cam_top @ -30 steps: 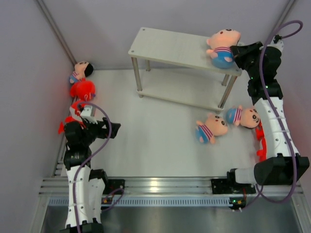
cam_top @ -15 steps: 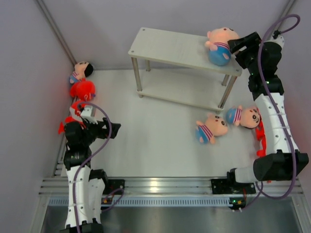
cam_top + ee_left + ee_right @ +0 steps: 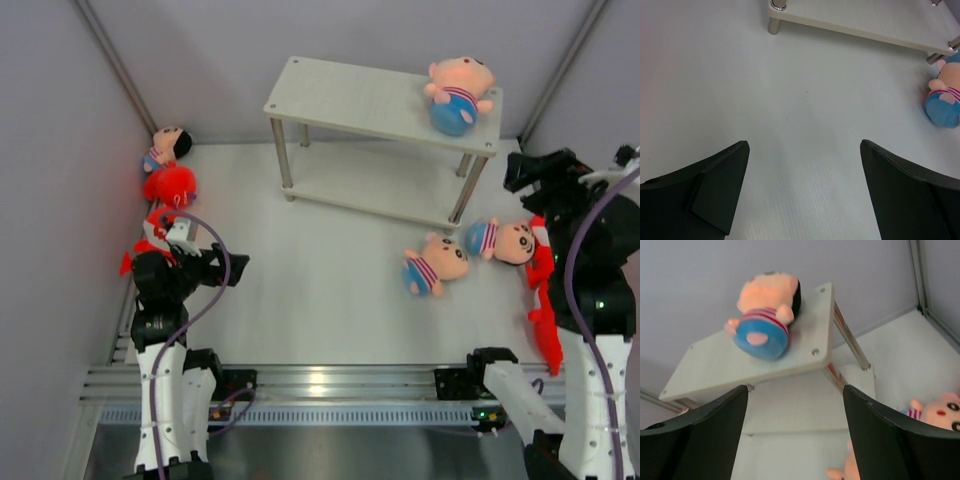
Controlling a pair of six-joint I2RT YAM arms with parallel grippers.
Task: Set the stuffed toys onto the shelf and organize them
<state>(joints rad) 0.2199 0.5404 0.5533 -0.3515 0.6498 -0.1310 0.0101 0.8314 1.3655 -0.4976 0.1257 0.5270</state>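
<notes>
Lying on shelf (image 3: 350,95): striped-shirt doll (image 3: 458,92), on its side at the top board's right end, near the corner.
Right gripper (image 3: 795,388): spread, empty, apart from the shelf.
Left gripper (image 3: 804,142): spread wide, empty, well above the surface (image 3: 800,90).
Waiting: two dolls (image 3: 435,265) (image 3: 500,240) just beside each other off the shelf's right end; red shark (image 3: 545,310) along your right arm.
Risk: your next placement could nudge the shelved doll off that corner; a loose pinch may drag both dolls.

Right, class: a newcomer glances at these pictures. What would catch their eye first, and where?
A peach doll lies alone on the top board of the shelf, at its right end. Two more dolls lie on the table near that end, and bright red sharks huddle by the left wall.
</notes>
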